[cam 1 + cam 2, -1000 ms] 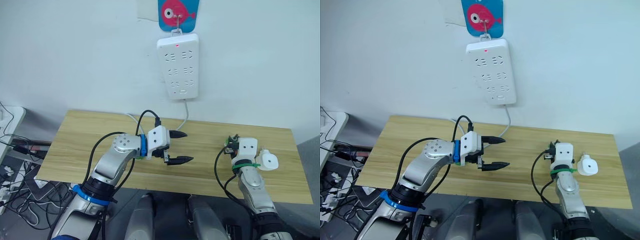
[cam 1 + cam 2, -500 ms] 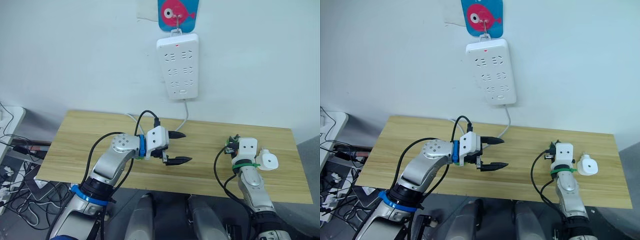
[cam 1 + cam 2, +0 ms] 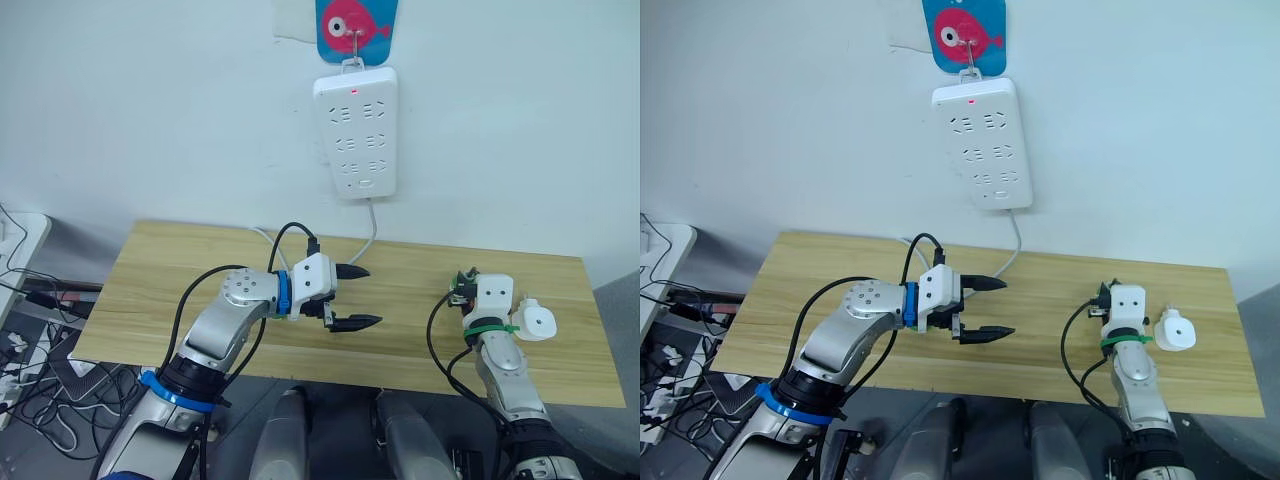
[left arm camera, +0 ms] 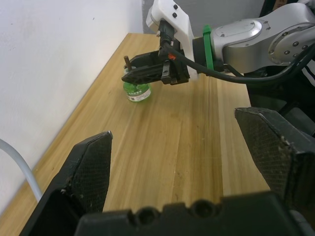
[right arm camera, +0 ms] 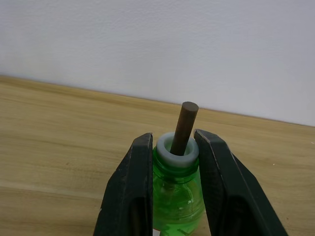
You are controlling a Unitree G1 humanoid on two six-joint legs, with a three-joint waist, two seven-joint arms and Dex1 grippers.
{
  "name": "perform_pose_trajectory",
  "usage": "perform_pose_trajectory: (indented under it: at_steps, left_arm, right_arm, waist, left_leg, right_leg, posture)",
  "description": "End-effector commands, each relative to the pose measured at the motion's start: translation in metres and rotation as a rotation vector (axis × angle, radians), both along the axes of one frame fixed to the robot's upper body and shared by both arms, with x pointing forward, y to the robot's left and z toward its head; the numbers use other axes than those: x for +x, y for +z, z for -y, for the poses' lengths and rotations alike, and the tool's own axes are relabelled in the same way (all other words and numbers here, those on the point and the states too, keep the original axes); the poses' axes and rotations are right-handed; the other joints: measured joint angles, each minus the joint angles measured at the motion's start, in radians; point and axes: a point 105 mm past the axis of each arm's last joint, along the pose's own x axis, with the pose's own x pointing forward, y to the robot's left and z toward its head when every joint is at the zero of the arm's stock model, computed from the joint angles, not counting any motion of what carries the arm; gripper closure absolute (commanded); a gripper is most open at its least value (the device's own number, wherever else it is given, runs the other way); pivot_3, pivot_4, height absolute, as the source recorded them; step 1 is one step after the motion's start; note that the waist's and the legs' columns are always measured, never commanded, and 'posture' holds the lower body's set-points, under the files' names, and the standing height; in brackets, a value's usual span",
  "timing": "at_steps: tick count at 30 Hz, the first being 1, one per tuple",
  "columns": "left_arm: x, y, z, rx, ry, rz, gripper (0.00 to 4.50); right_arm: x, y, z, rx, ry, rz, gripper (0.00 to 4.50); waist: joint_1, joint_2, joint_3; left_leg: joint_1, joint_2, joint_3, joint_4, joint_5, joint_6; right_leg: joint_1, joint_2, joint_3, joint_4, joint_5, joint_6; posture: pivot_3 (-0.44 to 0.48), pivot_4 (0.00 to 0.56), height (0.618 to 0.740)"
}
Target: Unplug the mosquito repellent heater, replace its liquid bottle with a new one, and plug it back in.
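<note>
Green and translucent, the liquid bottle (image 5: 177, 196) stands on the wooden tabletop (image 4: 167, 147) near the wall, its base cut off in the right wrist view. The right claw (image 5: 173, 162) is clamped on its white neck, dark wick rising between the fingers. The left claw (image 3: 355, 296) hovers mid-tabletop, spread wide and empty; the white mosquito repellent heater (image 3: 536, 321) lies just beside the right wrist.
</note>
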Motion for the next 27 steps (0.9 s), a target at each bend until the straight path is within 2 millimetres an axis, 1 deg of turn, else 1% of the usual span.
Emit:
perform_pose_trajectory:
  at_steps: [1,2,3,10,11,14,17,19,21,22,24,27]
  left_arm:
    - [-0.006,0.006,0.003,-0.007,-0.028,0.03,0.0]
    - [-0.005,0.006,0.003,-0.007,-0.028,0.031,0.0]
    - [-0.005,0.007,0.003,-0.007,-0.028,0.032,0.0]
    - [-0.007,0.006,0.003,-0.012,-0.025,0.032,0.0]
    - [-0.007,0.007,0.003,-0.015,-0.023,0.031,0.0]
    - [-0.01,0.009,0.001,-0.032,-0.01,0.031,0.0]
    - [-0.015,0.019,-0.007,-0.071,0.033,0.043,0.0]
    - [-0.021,0.027,-0.012,-0.101,0.061,0.058,0.0]
    - [-0.025,0.04,-0.019,-0.168,0.131,0.085,0.0]
    - [-0.027,0.044,-0.024,-0.19,0.168,0.089,0.0]
    - [-0.034,0.042,-0.037,-0.208,0.227,0.081,0.0]
    - [-0.034,0.033,-0.064,-0.245,0.417,0.073,0.0]
  right_arm:
    - [-0.005,-0.009,0.009,-0.011,-0.023,-0.033,3.28]
    - [-0.006,-0.009,0.009,-0.01,-0.022,-0.034,2.92]
    - [-0.006,-0.009,0.009,-0.009,-0.02,-0.035,2.73]
    - [-0.015,-0.012,0.007,-0.005,0.001,-0.053,0.24]
    - [-0.018,-0.012,0.007,-0.004,0.005,-0.055,0.05]
    - [-0.032,-0.008,0.003,-0.002,0.03,-0.06,0.05]
    - [-0.052,0.004,-0.001,-0.033,0.074,-0.079,0.05]
    - [-0.062,0.016,-0.004,-0.054,0.098,-0.08,0.05]
    - [-0.072,0.035,-0.009,-0.101,0.15,-0.075,0.05]
    - [-0.077,0.044,-0.013,-0.096,0.176,-0.075,0.05]
    - [-0.084,0.057,-0.027,-0.058,0.264,-0.089,0.05]
    - [-0.091,0.076,-0.055,-0.037,0.456,-0.101,0.05]
  waist:
    - [0.0,0.0,0.0]
    - [0.0,0.0,0.0]
    - [0.0,0.0,0.0]
    - [0.0,0.0,0.0]
    - [0.001,0.0,0.0]
    - [0.001,0.0,0.0]
    - [0.002,0.0,0.0]
    - [0.002,0.0,0.0]
    - [0.002,0.001,0.0]
    - [0.002,0.001,0.0]
    - [0.002,0.001,0.0]
    - [0.006,0.001,0.0]
  left_leg:
    - [0.0,0.0,0.0,0.0,0.0,0.0]
    - [0.0,0.0,0.0,0.0,0.0,0.0]
    - [0.0,0.0,0.0,0.0,0.0,0.0]
    - [0.0,0.0,0.0,-0.001,0.0,0.0]
    - [0.0,0.0,0.0,-0.001,0.0,0.0]
    - [0.0,0.0,-0.001,-0.002,0.0,0.0]
    - [0.0,0.0,-0.002,-0.003,0.0,0.0]
    - [0.0,0.001,-0.004,-0.004,0.0,0.0]
    - [0.0,0.001,-0.004,-0.005,0.0,0.0]
    - [0.0,0.001,-0.004,-0.005,0.0,-0.001]
    - [-0.001,0.002,-0.004,-0.005,0.0,-0.001]
    - [0.0,0.003,-0.006,-0.005,0.0,-0.001]
  right_leg:
    - [0.0,0.0,0.0,0.0,0.0,0.0]
    - [0.0,0.0,0.0,0.0,0.0,0.0]
    - [0.0,0.0,0.0,0.0,0.0,0.0]
    - [0.0,0.0,0.0,0.0,0.0,0.0]
    - [0.0,0.0,0.0,0.0,0.0,0.0]
    - [0.0,0.0,0.0,-0.001,0.0,0.0]
    - [-0.001,-0.001,0.0,-0.001,0.0,0.0]
    - [-0.002,-0.001,0.001,-0.001,0.0,0.0]
    - [-0.003,-0.001,0.001,-0.001,0.0,0.0]
    - [-0.003,-0.001,0.002,-0.001,-0.001,-0.001]
    - [-0.003,-0.002,0.003,-0.001,-0.002,-0.002]
    - [-0.003,-0.002,0.002,-0.001,-0.003,-0.004]
  posture:
    - [0.167,0.355,0.74]
    - [0.167,0.355,0.74]
    - [0.168,0.354,0.74]
    - [0.169,0.349,0.74]
    - [0.169,0.349,0.74]
    - [0.173,0.34,0.74]
    - [0.178,0.334,0.74]
    - [0.19,0.334,0.74]
    - [0.196,0.336,0.74]
    - [0.196,0.336,0.74]
    - [0.205,0.333,0.74]
    - [0.217,0.334,0.74]
